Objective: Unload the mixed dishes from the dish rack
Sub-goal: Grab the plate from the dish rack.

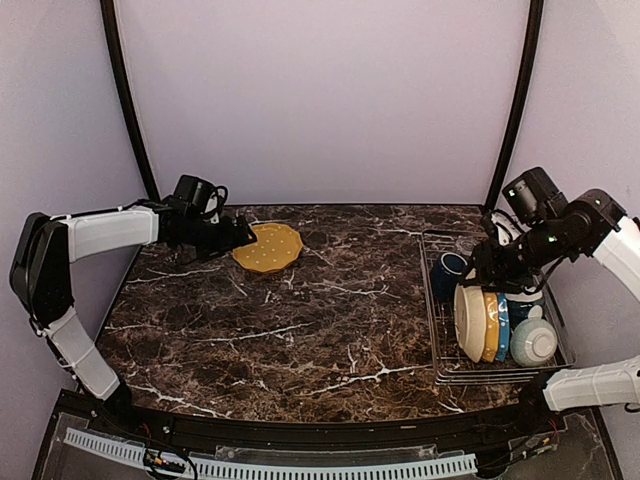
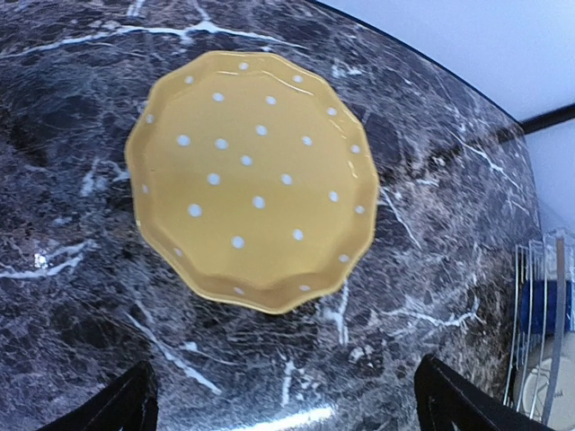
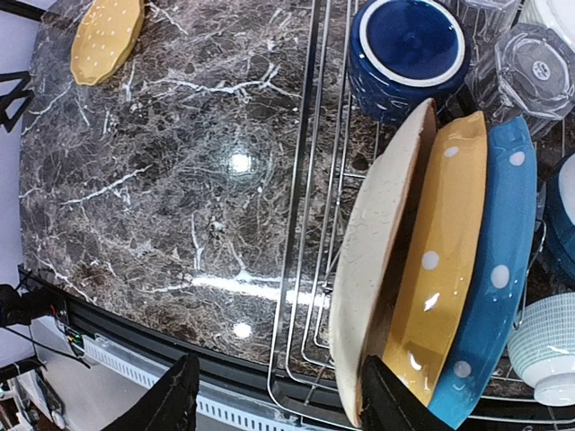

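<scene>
A yellow white-dotted plate (image 1: 268, 247) lies flat on the marble table at the far left, and it fills the left wrist view (image 2: 252, 180). My left gripper (image 1: 244, 237) is open and empty just short of its near rim (image 2: 287, 409). The dish rack (image 1: 437, 335) at the right holds a cream plate (image 3: 377, 260), a yellow plate (image 3: 440, 260) and a blue dotted plate (image 3: 499, 269) on edge. It also holds a dark blue cup (image 3: 406, 54), a clear tumbler (image 3: 535, 67) and a teal-and-white bowl (image 3: 548, 346). My right gripper (image 3: 283, 400) hovers open at the top of the cream plate, with one finger by its rim.
The rack's wire side (image 3: 310, 224) runs between my right fingers. The table's front edge and a white perforated strip (image 1: 300, 465) lie below. Dark marble (image 1: 330, 320) spans the space between the flat plate and the rack.
</scene>
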{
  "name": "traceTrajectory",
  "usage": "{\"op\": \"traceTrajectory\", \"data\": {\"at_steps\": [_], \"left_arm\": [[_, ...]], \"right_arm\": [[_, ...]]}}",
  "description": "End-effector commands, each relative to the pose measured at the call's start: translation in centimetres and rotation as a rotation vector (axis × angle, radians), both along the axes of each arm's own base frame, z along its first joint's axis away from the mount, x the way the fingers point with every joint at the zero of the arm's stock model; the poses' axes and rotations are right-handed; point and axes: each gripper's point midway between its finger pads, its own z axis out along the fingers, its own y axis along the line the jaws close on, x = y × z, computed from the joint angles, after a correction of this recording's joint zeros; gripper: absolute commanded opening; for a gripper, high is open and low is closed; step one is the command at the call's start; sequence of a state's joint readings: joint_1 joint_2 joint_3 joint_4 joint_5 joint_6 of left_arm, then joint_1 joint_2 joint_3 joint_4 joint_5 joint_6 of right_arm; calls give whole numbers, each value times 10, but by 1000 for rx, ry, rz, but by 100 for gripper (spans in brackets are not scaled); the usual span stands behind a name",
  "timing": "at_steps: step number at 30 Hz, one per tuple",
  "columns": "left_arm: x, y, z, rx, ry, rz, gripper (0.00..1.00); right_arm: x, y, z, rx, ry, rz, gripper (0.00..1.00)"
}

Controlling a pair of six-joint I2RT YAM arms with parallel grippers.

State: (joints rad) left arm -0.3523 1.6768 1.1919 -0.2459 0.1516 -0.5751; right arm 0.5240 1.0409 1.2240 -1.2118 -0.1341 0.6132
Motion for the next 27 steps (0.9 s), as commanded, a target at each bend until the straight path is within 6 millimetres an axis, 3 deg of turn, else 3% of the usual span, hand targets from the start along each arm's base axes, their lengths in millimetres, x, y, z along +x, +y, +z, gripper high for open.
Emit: {"op": "traceTrajectory", "data": {"at_steps": [1, 10, 13, 16, 19, 22, 27], "left_arm": [[-28, 4, 6, 43, 11, -33, 99], [-48, 1, 39, 1, -69, -54, 99], [-51, 0, 43, -9, -81, -59, 99], [-54, -2, 47, -22, -86, -68, 99], [-56, -3, 50, -28, -93, -73, 99], [-59, -3, 49, -28, -92, -77, 99], [-60, -4, 48, -33, -88, -82, 99]], "right_arm": [[8, -5, -8, -12, 27, -123, 52], [20, -19, -32, -140, 60, -185, 40], [25, -17, -41, -144, 60, -185, 36], [27, -16, -51, -159, 84, -190, 25], [29, -16, -56, -166, 83, -190, 22], [29, -16, -54, -176, 80, -177, 14], [29, -18, -32, -177, 49, -155, 0]]}}
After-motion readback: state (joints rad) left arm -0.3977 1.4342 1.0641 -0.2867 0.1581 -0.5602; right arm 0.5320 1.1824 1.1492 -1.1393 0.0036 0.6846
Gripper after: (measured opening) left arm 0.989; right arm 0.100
